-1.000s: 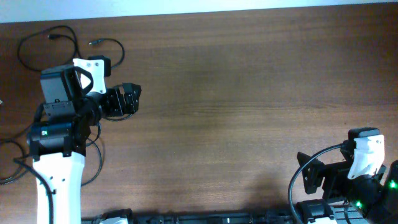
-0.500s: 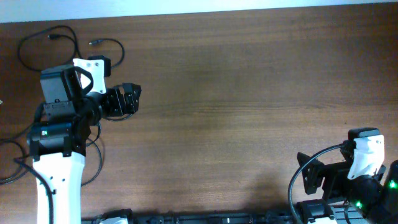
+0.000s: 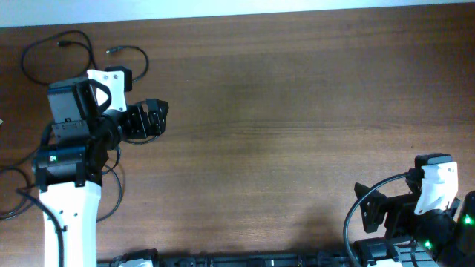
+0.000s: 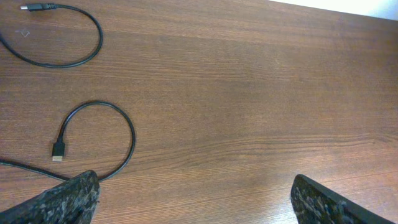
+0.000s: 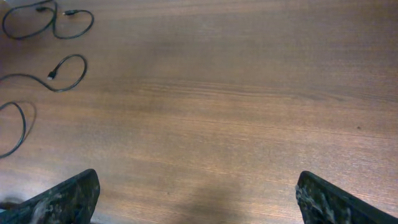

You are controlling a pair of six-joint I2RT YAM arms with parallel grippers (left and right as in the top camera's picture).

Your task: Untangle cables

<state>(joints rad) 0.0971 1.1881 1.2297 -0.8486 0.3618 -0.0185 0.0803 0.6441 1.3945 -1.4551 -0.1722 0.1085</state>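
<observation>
The cables (image 3: pixel 56 52) are spread as separate strands along the left side of the table (image 3: pixel 297 133). Some lie at the far corner, and others lie beside and partly under the left arm (image 3: pixel 70 170). Both tools are released. The left gripper (image 4: pixel 194 186) is held with its fingers spread wide over bare wood and nothing between them. The right gripper (image 5: pixel 198 183) is equally spread at the near right corner, well apart from every strand.

The main risk is judged to lie at the left arm itself. Strands run close around its base, so a swing of the arm could catch a cord, drag it, and pull separate strands across one another. One cable, ending in a plug (image 4: pixel 58 150), curls just beside the left finger and is lost from view behind it. A careless descent could pin or flick it. A thin cord lying flat on wood may also be missed by a pinch, or two neighbouring strands may be taken at once.

Whether any strands cross beneath the arm cannot be told, since that part is hidden. Apart from arms and cables, only bare wood is seen. No obstacle lies between the right gripper and the cables, only a long reach.
</observation>
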